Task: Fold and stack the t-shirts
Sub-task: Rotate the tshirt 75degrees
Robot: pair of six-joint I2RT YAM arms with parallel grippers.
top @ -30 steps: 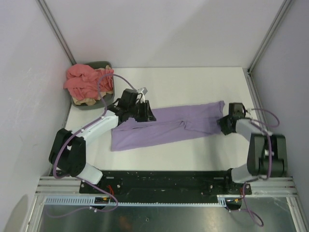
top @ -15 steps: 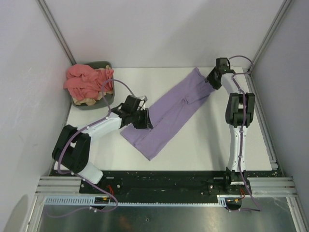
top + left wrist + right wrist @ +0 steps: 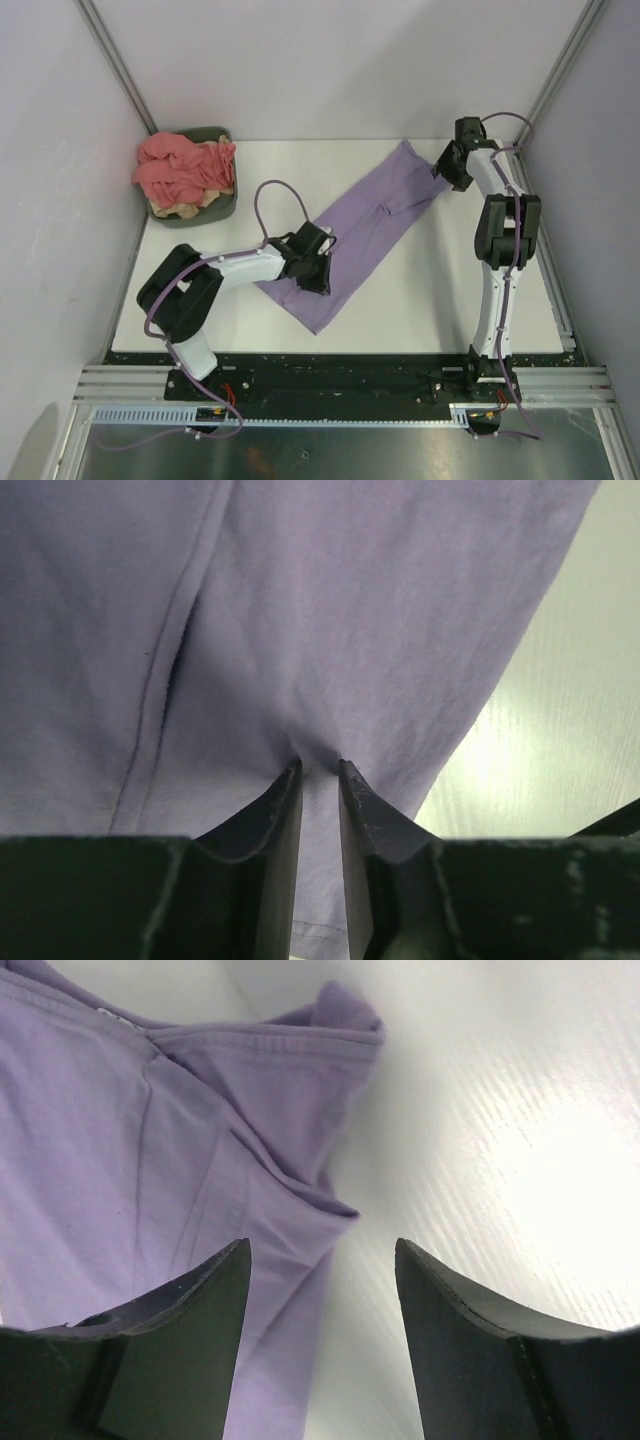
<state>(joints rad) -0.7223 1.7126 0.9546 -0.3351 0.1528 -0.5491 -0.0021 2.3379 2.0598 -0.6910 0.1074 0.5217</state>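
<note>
Lying as a long strip across the tabletop (image 3: 430, 290) toward the upper right, the purple shirt (image 3: 372, 222) is clamped near its lower end by the left gripper (image 3: 318, 765), probably to anchor it, while the right gripper (image 3: 320, 1245) moves, jaws apart, beside its far corner.

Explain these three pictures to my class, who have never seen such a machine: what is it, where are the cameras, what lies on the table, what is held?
Two robot arms are bolted at the near edge of a white table. The wide picture looks down from above; the other two come from a camera on each wrist, looking past its jaws. A lavender t-shirt lies stretched diagonally. The left arm pinches its cloth between nearly closed jaws. The right arm has open jaws beside the shirt's far corner, holding nothing. In the far left corner a dark grey-green bin holds crumpled salmon-pink shirts.
</note>
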